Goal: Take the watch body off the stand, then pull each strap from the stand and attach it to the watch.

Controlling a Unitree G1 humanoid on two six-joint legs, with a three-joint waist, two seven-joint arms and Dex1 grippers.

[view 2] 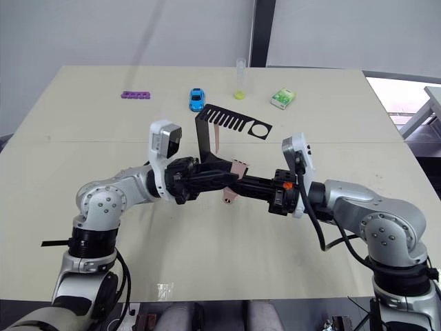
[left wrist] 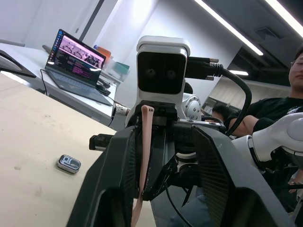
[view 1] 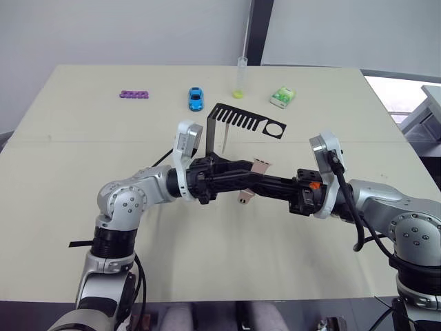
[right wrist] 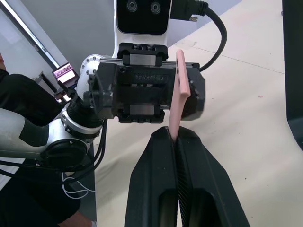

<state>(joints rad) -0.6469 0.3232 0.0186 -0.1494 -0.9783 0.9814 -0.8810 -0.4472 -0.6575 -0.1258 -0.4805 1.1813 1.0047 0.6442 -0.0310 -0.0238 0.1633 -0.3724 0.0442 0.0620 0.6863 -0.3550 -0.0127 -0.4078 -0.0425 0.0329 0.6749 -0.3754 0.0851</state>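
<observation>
A pinkish strap (view 1: 260, 165) stands upright over the table's middle. My right gripper (right wrist: 176, 135) is shut on the strap's (right wrist: 180, 85) lower part. My left gripper (view 1: 251, 178) faces it from the other side, open, with its fingers (left wrist: 113, 179) on either side of the right gripper's tips and the strap (left wrist: 144, 142). Just behind them is the black stand (view 1: 244, 123), where a second strap (view 2: 216, 141) hangs beside the upright. The watch body (left wrist: 69, 163) lies on the table beyond the right gripper.
Along the far edge lie a purple knobbly strip (view 1: 133, 94), a blue toy car (view 1: 196, 98), a clear tube (view 1: 240, 79) and a green-white packet (view 1: 282, 96). A person in a black shirt (left wrist: 265, 113) sits off the table's right side, near a laptop (left wrist: 75, 54).
</observation>
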